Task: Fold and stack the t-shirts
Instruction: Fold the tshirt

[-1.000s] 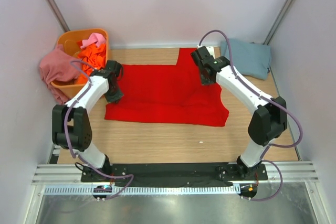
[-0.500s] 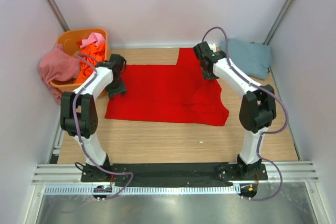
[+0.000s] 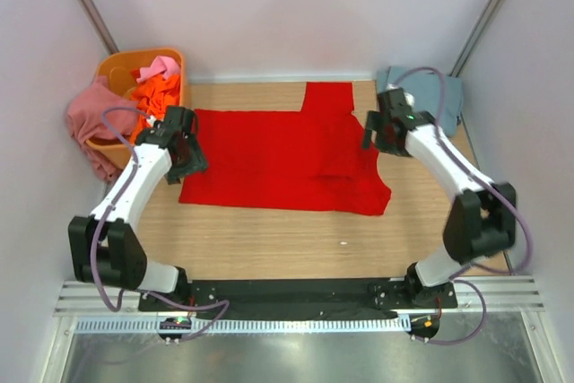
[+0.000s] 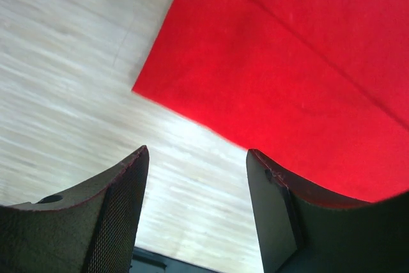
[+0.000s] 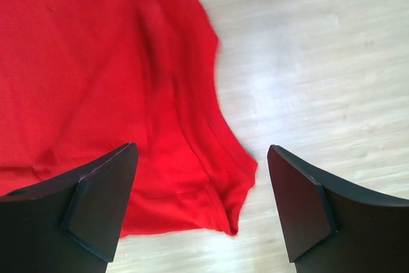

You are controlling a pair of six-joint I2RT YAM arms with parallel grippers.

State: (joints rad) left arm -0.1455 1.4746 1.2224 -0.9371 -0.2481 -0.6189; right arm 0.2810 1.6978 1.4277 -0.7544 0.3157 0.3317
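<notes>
While hovering at opposite ends of red t-shirt (image 3: 278, 154), held nothing in left gripper (image 4: 197, 155) or right gripper (image 5: 201, 150), both spread apart; noted long axis left-right between them.

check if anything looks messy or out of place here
The dusty rose t-shirt hangs over the left rim of the orange tub instead of lying inside. The red t-shirt lies flat, with wrinkles near its right edge.

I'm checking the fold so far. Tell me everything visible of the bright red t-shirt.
The bright red soft cloth t-shirt lies spread flat on the wooden table, one sleeve pointing toward the far edge, wrinkled at its right side. The left gripper and right gripper hover open at its side edges, holding nothing.
</notes>
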